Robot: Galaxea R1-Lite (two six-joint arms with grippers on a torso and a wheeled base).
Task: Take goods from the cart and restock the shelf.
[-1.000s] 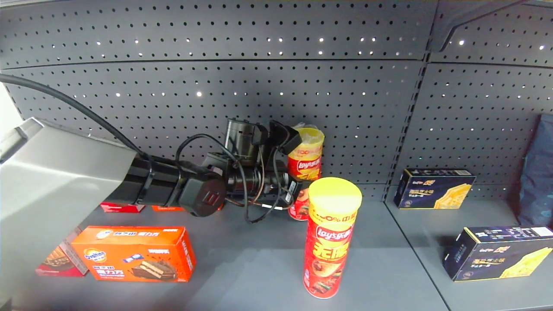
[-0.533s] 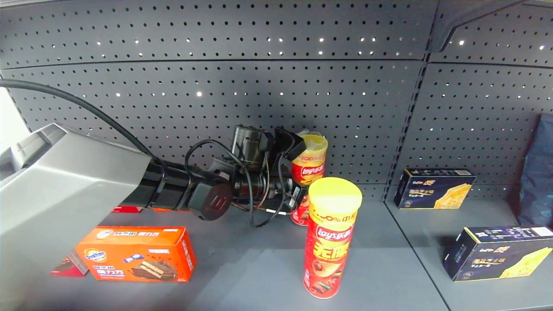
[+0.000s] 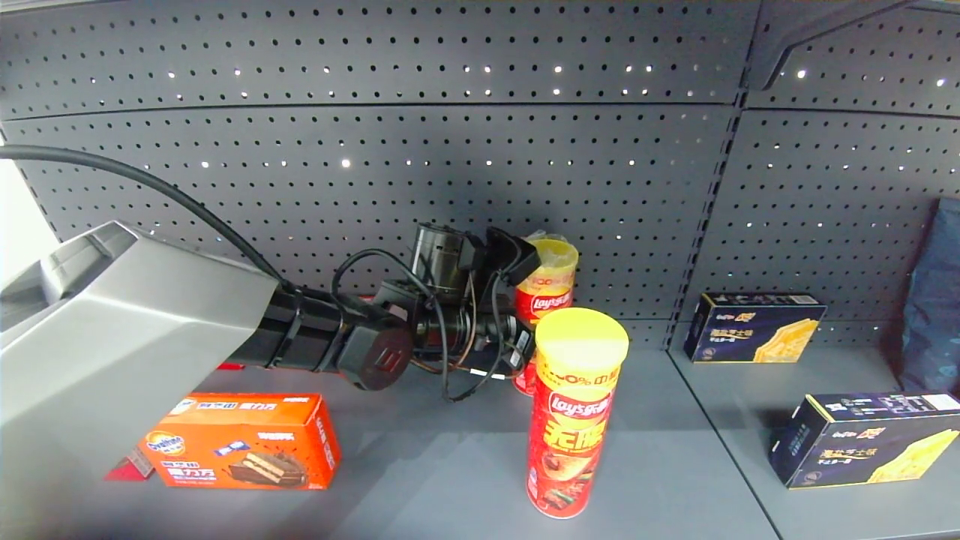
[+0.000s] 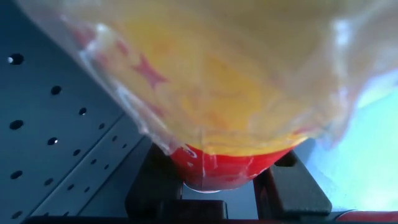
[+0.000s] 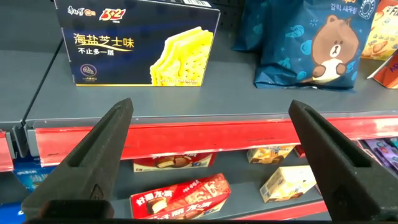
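**Left gripper clamps a chip can at the shelf's back**

Nearest, a second chip can [image 3: 576,412] stands upright on the shelf [image 3: 450,480], in front of the left gripper [image 3: 521,349] and a little to its right. An orange biscuit box [image 3: 238,442] lies in front of the gripper, to its left. The left gripper is clenched around the red lower part of the held chip can [image 3: 546,281], with a dark finger [image 4: 155,190] on either side. Whether the can's base touches the shelf is hidden. The pegboard wall [image 3: 450,165] is just behind it. Two dark-blue boxes [image 3: 757,326] lie well to the right. The right gripper [image 5: 208,162] is spread wide and empty, with a cracker box [image 5: 137,43] and a blue bag [image 5: 311,43] beyond it.
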